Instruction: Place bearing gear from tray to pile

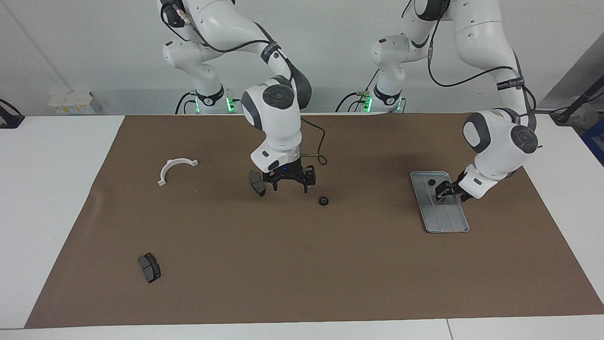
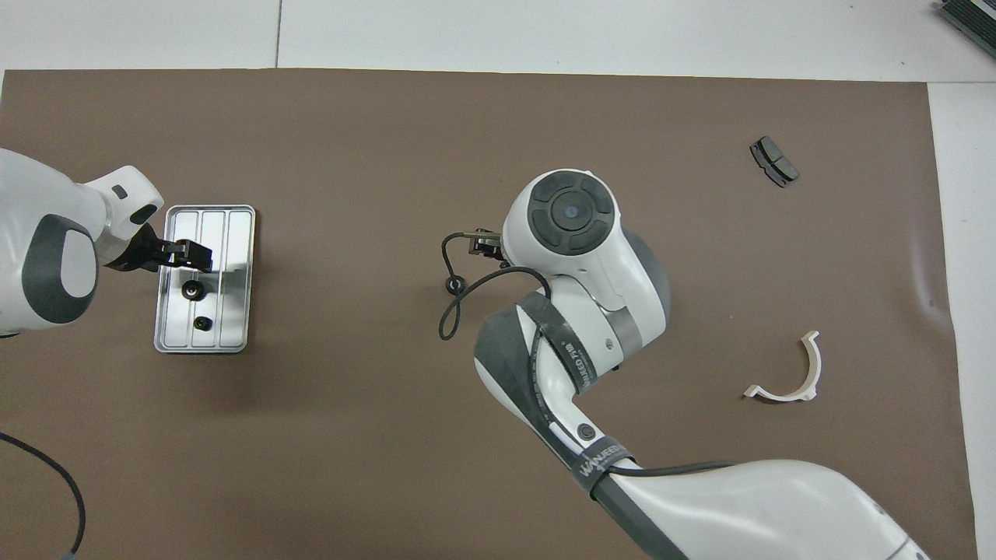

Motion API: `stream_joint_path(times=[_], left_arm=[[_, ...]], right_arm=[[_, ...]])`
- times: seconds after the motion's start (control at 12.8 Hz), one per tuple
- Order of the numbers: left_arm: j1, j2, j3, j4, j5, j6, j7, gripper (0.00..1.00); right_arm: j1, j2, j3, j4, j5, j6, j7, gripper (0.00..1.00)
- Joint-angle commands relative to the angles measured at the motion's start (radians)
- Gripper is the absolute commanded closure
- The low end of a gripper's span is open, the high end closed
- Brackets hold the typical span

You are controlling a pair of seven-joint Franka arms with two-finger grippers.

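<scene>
the right arm hides one brake pad overhead.

Only legible-ish text: a black band on the right arm in the overhead view, white capitals, looks like "WANJEE…" — the tail end curls out of sight, so the reading is partial. Similar black band on the left arm in the facing view carries white lettering, too small to read. Same on the right arm's band in the facing view: unreadable. No labels or numbers on the tray or the parts.
</scene>
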Motion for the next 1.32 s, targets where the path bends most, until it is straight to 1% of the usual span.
stream_joint_path(times=[0.0, 0.16, 0.39, 0.55, 0.78, 0.94, 1.09, 1.25], left_arm=[[0.002, -0.047, -0.009, -0.094, 0.008, 0.067, -0.047, 0.16], [-0.003, -0.049, -0.008, -0.102, 0.008, 0.065, -0.059, 0.22], [0.000, -0.059, -0.008, -0.123, 0.008, 0.056, -0.058, 0.32], [0.000, -0.062, -0.008, -0.126, 0.008, 0.054, -0.058, 0.39], [0.002, -0.062, -0.008, -0.128, 0.008, 0.054, -0.058, 0.51], [0.000, -0.062, -0.008, -0.128, 0.008, 0.054, -0.058, 0.59], [0.000, -0.062, -0.008, -0.128, 0.008, 0.054, -0.059, 0.66], [0.000, -0.062, -0.008, -0.126, 0.008, 0.056, -0.059, 0.71]], right_arm=[[0.041, 0.166, -0.003, 0.184, -0.061, -0.015, 0.106, 0.00], [0.070, 0.228, -0.002, 0.258, -0.058, -0.020, 0.137, 0.00], [0.092, 0.233, -0.002, 0.255, -0.045, -0.004, 0.138, 0.00], [0.113, 0.228, -0.002, 0.234, -0.042, 0.000, 0.140, 0.00], [0.116, 0.228, -0.002, 0.192, -0.046, 0.052, 0.140, 0.00], [0.112, 0.228, -0.002, 0.160, -0.043, 0.066, 0.135, 0.00], [0.113, 0.224, 0.001, 0.141, -0.043, 0.078, 0.134, 0.02], [0.115, 0.224, 0.003, 0.125, -0.042, 0.100, 0.135, 0.07]])
